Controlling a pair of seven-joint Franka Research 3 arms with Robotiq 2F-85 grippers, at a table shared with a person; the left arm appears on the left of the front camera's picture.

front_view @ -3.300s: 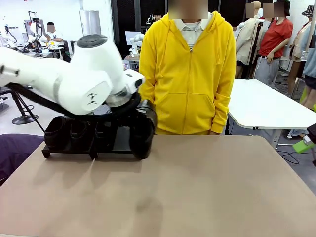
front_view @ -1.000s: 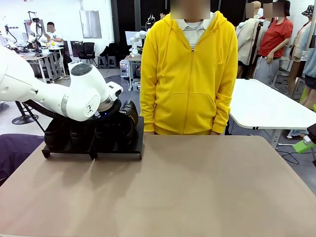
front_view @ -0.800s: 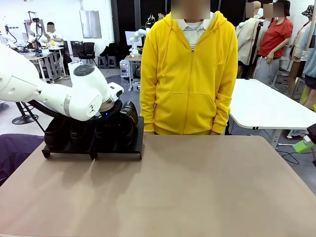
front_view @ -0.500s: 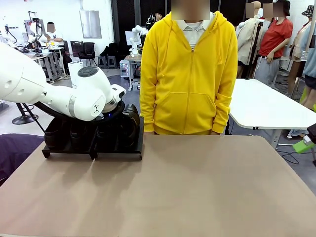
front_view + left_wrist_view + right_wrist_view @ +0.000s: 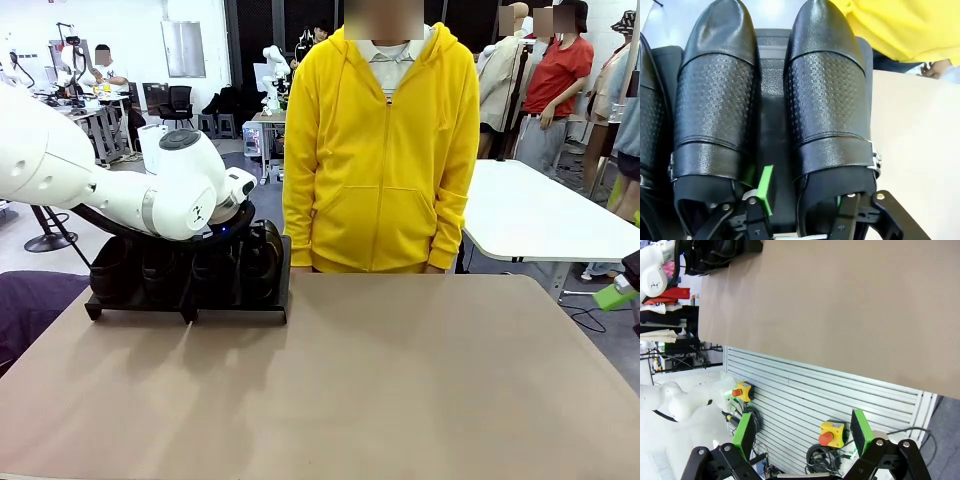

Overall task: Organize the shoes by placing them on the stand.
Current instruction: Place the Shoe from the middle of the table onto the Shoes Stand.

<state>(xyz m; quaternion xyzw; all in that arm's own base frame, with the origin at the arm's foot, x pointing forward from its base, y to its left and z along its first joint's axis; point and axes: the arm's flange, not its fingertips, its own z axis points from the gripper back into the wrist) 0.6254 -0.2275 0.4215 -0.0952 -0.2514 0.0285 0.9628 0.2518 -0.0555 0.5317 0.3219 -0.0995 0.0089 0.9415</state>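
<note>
Table point(image 5: 400, 380), wide, tan, matte: bare in front of the person in the yellow hoodie point(image 5: 385, 150), who stood at the far edge, not taking part.

Stand point(image 5: 275, 300), low black slanted rack at the table's far left. It sat in the same spot as a few seconds earlier.

Left arm point(image 5: 120, 190), white, reached over the rack's right end. It had carried the last shoe in from beyond that end, where it hung over the table, and brought it down onto the rack.

Shoes: four glossy black leather loafers appeared to sit side by side on the rack in the front view. The last shoe point(image 5: 827, 100) lay on the right panel, toe toward the person, just beside its neighbour point(image 5: 717, 100). A second earlier its toe stood tilted above the row; now it lay level with the others.

Left gripper point(image 5: 802, 195) was at that shoe's heel and had just parted its jaws. One green-padded finger point(image 5: 765, 187) stood in the gap between the two shoes, off the leather; the other sat inside the shoe's opening. Grip released.

Right gripper point(image 5: 802, 435) hung off the table's right edge, jaws wide, nothing between them.

Judgement: placement looked done, with only lifting the left fingers out without dragging the shoe remaining.
</note>
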